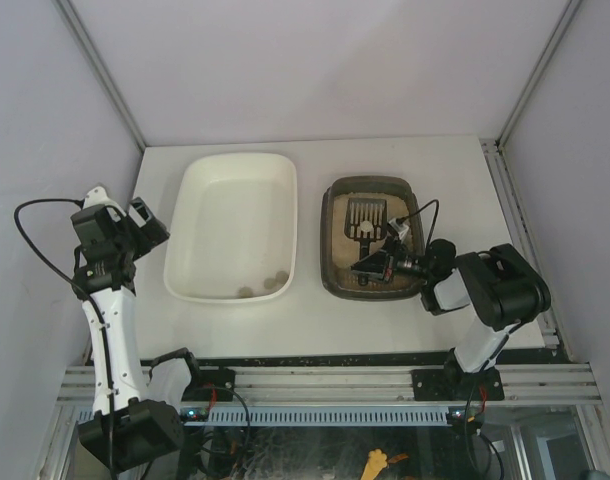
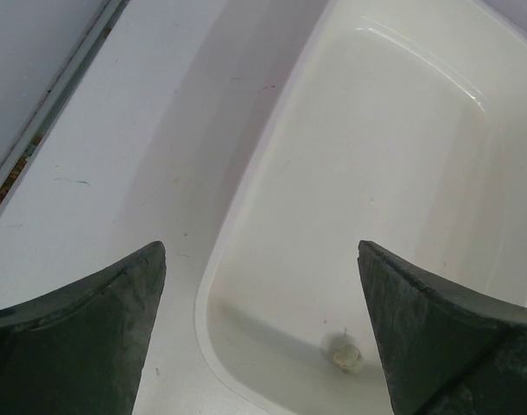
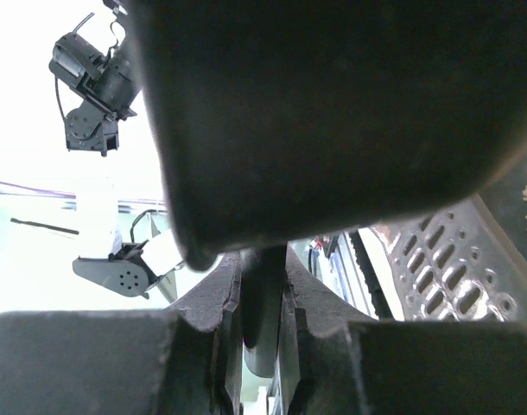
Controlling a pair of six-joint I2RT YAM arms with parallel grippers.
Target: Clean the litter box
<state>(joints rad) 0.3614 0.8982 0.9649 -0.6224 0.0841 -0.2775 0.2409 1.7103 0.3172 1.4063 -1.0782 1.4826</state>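
Note:
The litter box (image 1: 328,240), a dark tray with sandy litter, sits right of centre. Above it is the black slotted scoop (image 1: 365,218). At the box's near side, my right gripper (image 1: 377,264) is shut on the scoop's handle. The right wrist view shows that gripper (image 3: 263,285) with the handle (image 3: 262,333) pinched between its fingers and the slotted blade (image 3: 441,264) at the top. My left gripper (image 1: 150,222) stands open beside the left rim of the cream-white tub (image 1: 180,215). Seen from the left wrist, the gripper (image 2: 262,259) has nothing between its fingers.
Brownish clumps (image 1: 275,280) lie at the tub's near end. One clump (image 2: 343,354) shows in the tub (image 2: 402,156) in the left wrist view. Grey walls close in the table at the back and on both sides.

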